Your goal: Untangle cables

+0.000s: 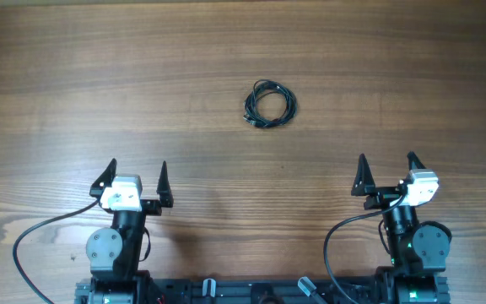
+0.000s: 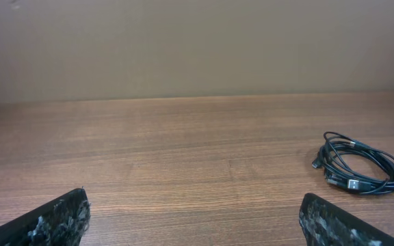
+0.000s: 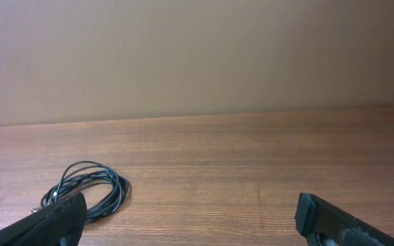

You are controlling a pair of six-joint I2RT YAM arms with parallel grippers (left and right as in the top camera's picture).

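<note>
Near edge of worktop (image 1: 99, 67), left side: left pincer (image 1: 137, 171) spread wide, holding nothing. Right side, same deal: right pincer (image 1: 386, 163) wide, empty too. Both well apart from cables. Further out: cables (image 1: 269, 104) = one small black coiled bundle, flat on wood around mid-worktop, bit toward far edge, roughly between both arms. Left wrist cam catches silver plug (image 2: 353, 183) on near side of coil.
</note>
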